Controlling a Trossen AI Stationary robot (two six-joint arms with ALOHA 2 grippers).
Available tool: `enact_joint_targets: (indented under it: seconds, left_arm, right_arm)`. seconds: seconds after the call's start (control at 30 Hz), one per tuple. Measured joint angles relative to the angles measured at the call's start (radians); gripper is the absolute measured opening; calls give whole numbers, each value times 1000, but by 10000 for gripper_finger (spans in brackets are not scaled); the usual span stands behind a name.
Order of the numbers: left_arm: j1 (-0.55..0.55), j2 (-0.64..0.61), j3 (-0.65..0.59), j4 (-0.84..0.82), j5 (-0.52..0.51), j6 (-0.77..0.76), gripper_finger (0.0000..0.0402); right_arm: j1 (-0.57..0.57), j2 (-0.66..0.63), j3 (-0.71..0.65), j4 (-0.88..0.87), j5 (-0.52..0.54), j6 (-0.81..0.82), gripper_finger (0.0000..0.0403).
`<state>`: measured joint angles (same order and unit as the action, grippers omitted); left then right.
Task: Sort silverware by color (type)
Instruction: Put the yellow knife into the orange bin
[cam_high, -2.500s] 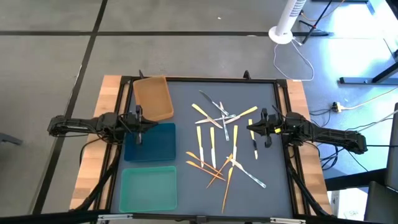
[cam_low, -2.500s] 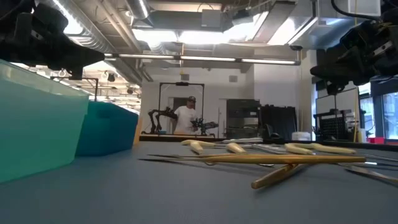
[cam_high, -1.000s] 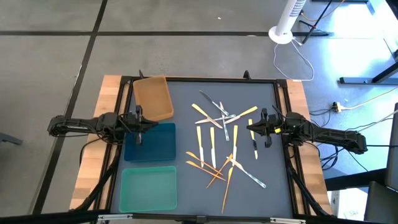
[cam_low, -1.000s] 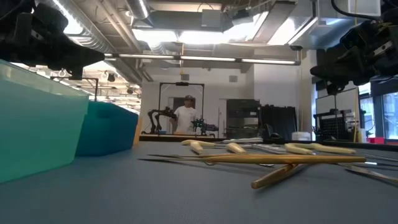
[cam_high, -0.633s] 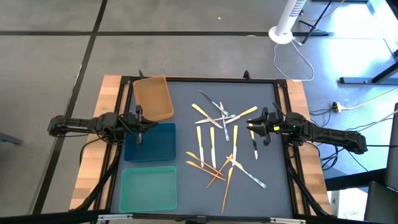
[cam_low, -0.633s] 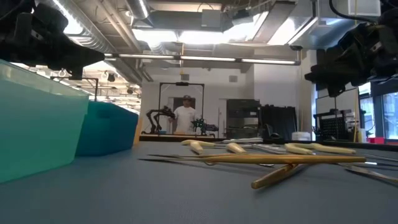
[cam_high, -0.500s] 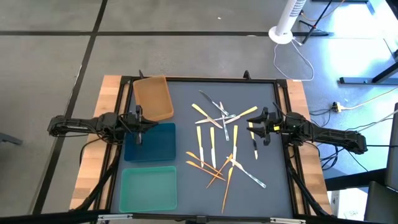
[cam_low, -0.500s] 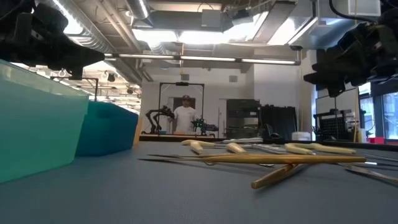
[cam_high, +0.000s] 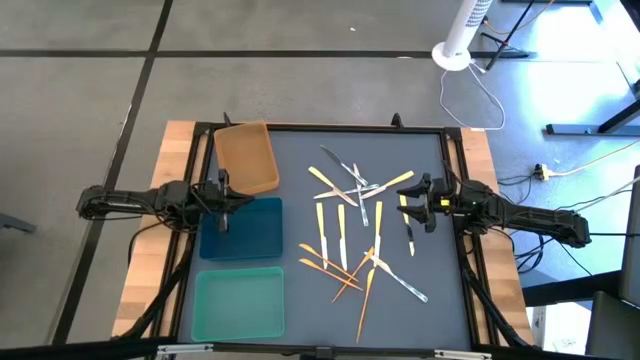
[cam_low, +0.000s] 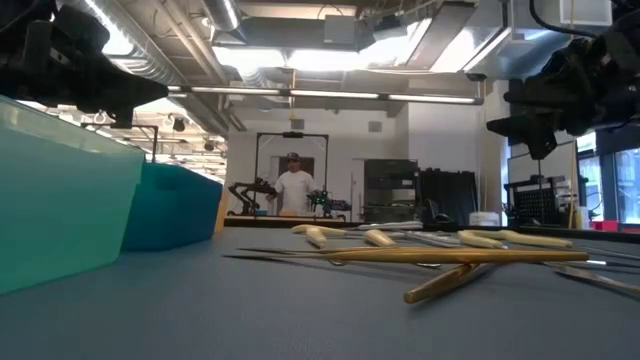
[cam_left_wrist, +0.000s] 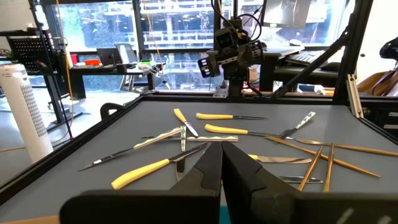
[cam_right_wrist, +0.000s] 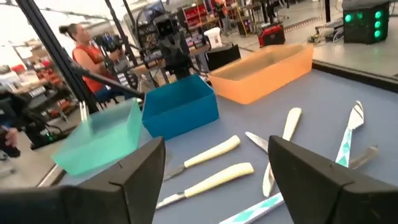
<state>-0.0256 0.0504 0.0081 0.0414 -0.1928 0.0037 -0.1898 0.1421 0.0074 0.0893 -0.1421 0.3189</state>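
No readable writing, brand or label on any item in any view. The silverware (cam_high: 355, 225) lies scattered flat on the right half of the dark desk (cam_high: 300, 150), loose and overlapping, none of it in a tray. Long axes vary: three yellow-handled knives (cam_high: 340, 232) near the middle lie roughly parallel, running near-to-far across the desk; another yellow-handled piece (cam_high: 392, 186) sits diagonal beside the right gripper; silver-grey pieces (cam_high: 352, 178) cross each other in a tangle at the far side of the pile; thin orange-gold pieces (cam_high: 335, 270) fan out and cross at the near side; one silver piece (cam_high: 405, 284) lies diagonal toward the near right. In the low view a long gold piece (cam_low: 440, 256) lies almost level across the picture. Right gripper (cam_high: 407, 205) hovers above the desk at the right edge of the pile, jaws spread wide, nothing between them; the right wrist view shows its fingers (cam_right_wrist: 140, 171) apart over yellow handles (cam_right_wrist: 214, 180). Left gripper (cam_high: 232, 199) waits over the far edge of the blue tray (cam_high: 240, 235), jaws closed, empty. Brown tray (cam_high: 247, 158) sits far left, teal tray (cam_high: 238, 305) near left. A person (cam_low: 294, 190) stands in the room beyond.
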Motion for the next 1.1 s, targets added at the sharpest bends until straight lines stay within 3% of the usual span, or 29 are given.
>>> enact_joint_targets:
  seconds: [0.23, 0.5, 0.67, 1.1]
  left_arm:
    - [0, 0, 0, 0, 0, 0, 0]
    - [0, 0, 0, 0, 0, 0, 0]
    - [0, 0, 0, 0, -1, 0, 0]
    - [0, 0, 0, 0, -6, 0, 0]
  right_arm:
    - [0, 0, 0, 155, 0, -1, 273]
    - [0, 26, 149, 21, 1, -14, 273]
    - [0, 119, 268, -105, 49, -39, 273]
    - [0, 511, 557, -524, 161, -157, 273]
